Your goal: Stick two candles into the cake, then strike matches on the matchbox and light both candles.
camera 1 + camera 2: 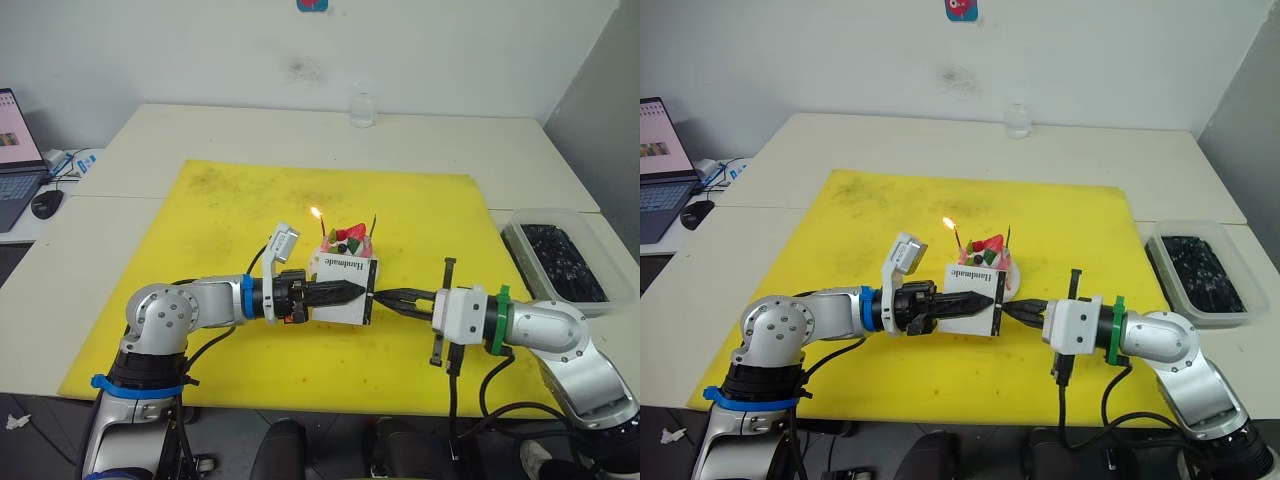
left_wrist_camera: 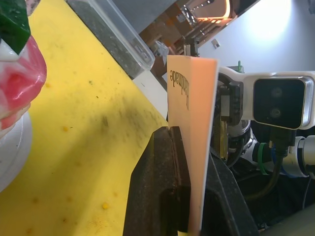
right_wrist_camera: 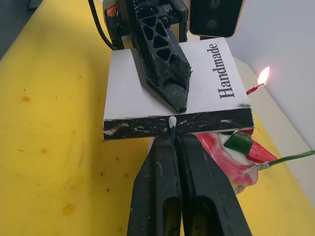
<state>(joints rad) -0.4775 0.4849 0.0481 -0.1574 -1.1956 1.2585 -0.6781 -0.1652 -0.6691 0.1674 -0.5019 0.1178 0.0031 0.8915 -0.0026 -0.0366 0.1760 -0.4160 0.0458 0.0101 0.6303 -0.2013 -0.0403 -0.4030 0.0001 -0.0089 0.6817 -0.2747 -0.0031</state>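
The pink cake (image 1: 347,243) sits on its white plate mid-mat. A thin candle (image 1: 321,228) on its left side burns with a small flame. A second candle (image 1: 374,222) on its right side is unlit. My left gripper (image 1: 355,290) is shut on the white "Handmade" matchbox (image 3: 162,96), holding it on edge just in front of the cake. My right gripper (image 3: 172,140) is shut on a match (image 3: 172,120), and the match's pale tip touches the dark striking strip (image 3: 206,123).
A yellow mat (image 1: 230,220) covers the table's middle. A clear bin (image 1: 560,260) of dark bits stands at the right edge. A small glass (image 1: 362,108) is at the back. A laptop (image 1: 15,150) and mouse (image 1: 45,203) lie far left.
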